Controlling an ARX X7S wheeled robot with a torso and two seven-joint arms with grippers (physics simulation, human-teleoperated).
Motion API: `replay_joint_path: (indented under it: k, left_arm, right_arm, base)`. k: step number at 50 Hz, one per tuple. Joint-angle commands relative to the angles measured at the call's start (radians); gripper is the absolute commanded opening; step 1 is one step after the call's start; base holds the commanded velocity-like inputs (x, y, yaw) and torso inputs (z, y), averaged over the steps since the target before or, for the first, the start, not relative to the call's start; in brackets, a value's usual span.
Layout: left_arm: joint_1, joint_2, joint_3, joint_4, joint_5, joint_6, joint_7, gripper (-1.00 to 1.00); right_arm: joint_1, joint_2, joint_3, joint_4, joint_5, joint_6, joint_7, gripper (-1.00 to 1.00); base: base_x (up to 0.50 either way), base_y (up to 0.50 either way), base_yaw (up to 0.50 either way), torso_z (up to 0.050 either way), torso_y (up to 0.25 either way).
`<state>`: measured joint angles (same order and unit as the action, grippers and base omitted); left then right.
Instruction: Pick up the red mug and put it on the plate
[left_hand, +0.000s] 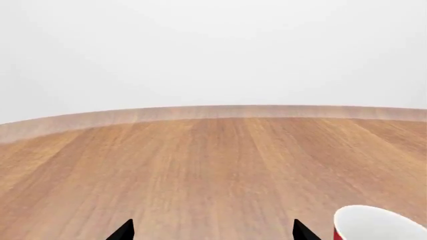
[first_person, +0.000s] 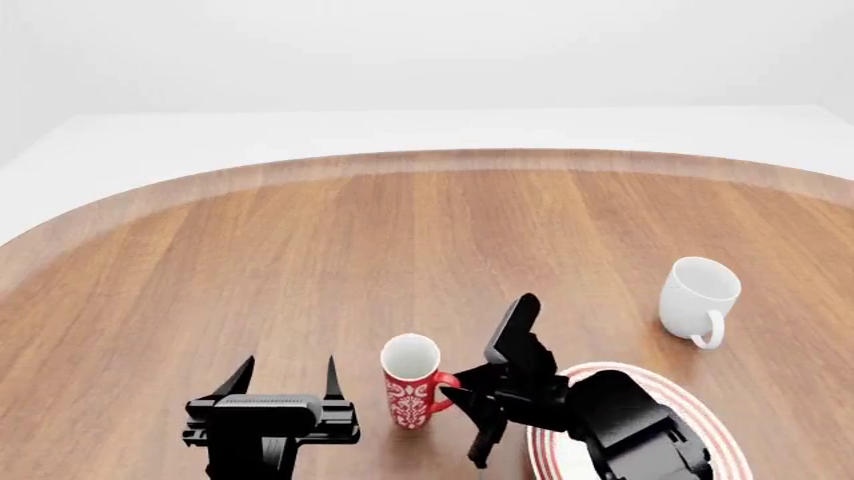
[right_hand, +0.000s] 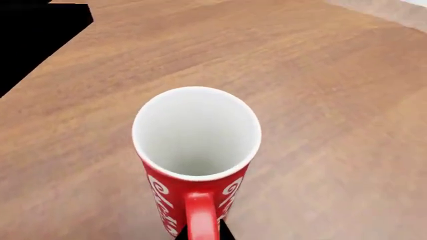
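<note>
The red mug (first_person: 411, 385) stands upright on the wooden table, its handle pointing right. It fills the right wrist view (right_hand: 195, 145), showing its white inside. My right gripper (first_person: 451, 385) reaches in from the right. Its two black tips (right_hand: 201, 234) press on either side of the red handle (right_hand: 200, 215). The plate (first_person: 707, 420), white with red rings, lies just right of the mug, mostly hidden under my right arm. My left gripper (first_person: 286, 378) is open and empty, left of the mug. In the left wrist view (left_hand: 213, 232) the mug's rim (left_hand: 377, 225) shows beside it.
A plain white mug (first_person: 697, 295) stands behind the plate at the right. The round table's far rim (first_person: 427, 160) curves across the back, with white floor beyond. Bare wood (first_person: 334, 260) stretches behind the red mug.
</note>
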<state>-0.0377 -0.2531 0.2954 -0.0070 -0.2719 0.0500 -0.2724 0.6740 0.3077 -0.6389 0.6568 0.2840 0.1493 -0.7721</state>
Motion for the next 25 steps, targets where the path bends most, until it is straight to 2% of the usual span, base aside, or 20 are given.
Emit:
replay_joint_path:
  k: [1, 9, 16, 25]
  left_arm:
    - [-0.002, -0.003, 0.004, -0.002, -0.003, 0.001, -0.004, 1.0]
    - [-0.004, -0.005, 0.005, -0.006, -0.006, 0.003, -0.005, 1.0]
    - [-0.004, -0.007, 0.008, -0.007, -0.007, 0.006, -0.007, 1.0]
    - [-0.004, -0.01, 0.012, -0.003, -0.009, 0.004, -0.011, 1.0]
  right_arm:
    - [-0.053, 0.125, 0.043, -0.353, 0.034, 0.173, 0.098, -1.0]
    - [-0.088, 0.205, 0.089, -0.545, 0.062, 0.274, 0.171, -1.0]
    - [-0.138, 0.3, 0.186, -0.77, 0.139, 0.443, 0.282, -1.0]
    - [-0.183, 0.377, 0.266, -0.903, 0.223, 0.599, 0.356, -1.0]
  base:
    - [0.0, 0.0, 0.0, 0.0, 0.0]
    - [0.0, 0.0, 0.0, 0.0, 0.0]
    - [0.0, 0.0, 0.0, 0.0, 0.0]
    - [0.0, 0.0, 0.0, 0.0, 0.0]
